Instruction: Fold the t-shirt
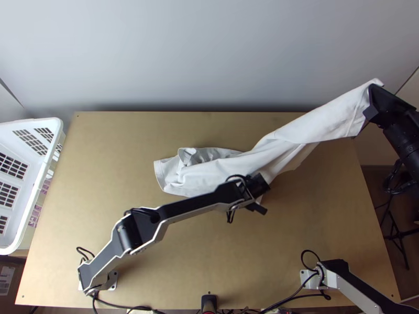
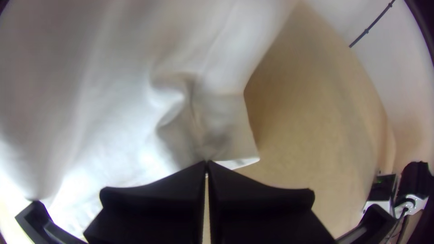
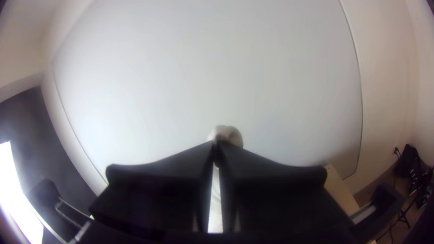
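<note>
I have the white t-shirt [image 1: 220,168] stretched from the top view's centre to its upper right, lower end bunched; my right gripper [image 1: 370,103] pinches the raised end; my left gripper [image 2: 206,163] is closed on cloth beside a corner; I see no finished fold, so straightening and all folding remain, I judge.
</note>
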You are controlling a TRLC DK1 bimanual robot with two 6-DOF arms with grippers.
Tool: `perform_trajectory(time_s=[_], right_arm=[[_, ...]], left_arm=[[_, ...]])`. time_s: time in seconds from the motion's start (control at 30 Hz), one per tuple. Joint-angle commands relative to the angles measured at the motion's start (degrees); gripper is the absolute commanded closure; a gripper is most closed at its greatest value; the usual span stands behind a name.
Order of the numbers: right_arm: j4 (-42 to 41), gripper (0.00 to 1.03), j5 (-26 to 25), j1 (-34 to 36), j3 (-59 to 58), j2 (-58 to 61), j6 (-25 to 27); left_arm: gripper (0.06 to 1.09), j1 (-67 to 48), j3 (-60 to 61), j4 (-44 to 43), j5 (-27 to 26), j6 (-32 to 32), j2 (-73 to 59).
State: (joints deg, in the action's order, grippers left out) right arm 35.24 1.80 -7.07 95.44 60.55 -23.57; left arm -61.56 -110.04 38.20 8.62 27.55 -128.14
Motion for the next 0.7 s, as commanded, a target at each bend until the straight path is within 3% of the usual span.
perform_trajectory(time_s=[0.0,0.67], right_arm=[[-0.2,1.0,0.0,0.0,-0.2,-0.1,-0.2],[-1.0,1.0,0.0,-0.2,0.7,0.3,-0.4]], left_arm=[[1.05,2.5,-0.2,-0.9,0.2,-0.1,6.8],[1.05,15.1,-0.4,-0.4,-0.3,0.5,25.7]])
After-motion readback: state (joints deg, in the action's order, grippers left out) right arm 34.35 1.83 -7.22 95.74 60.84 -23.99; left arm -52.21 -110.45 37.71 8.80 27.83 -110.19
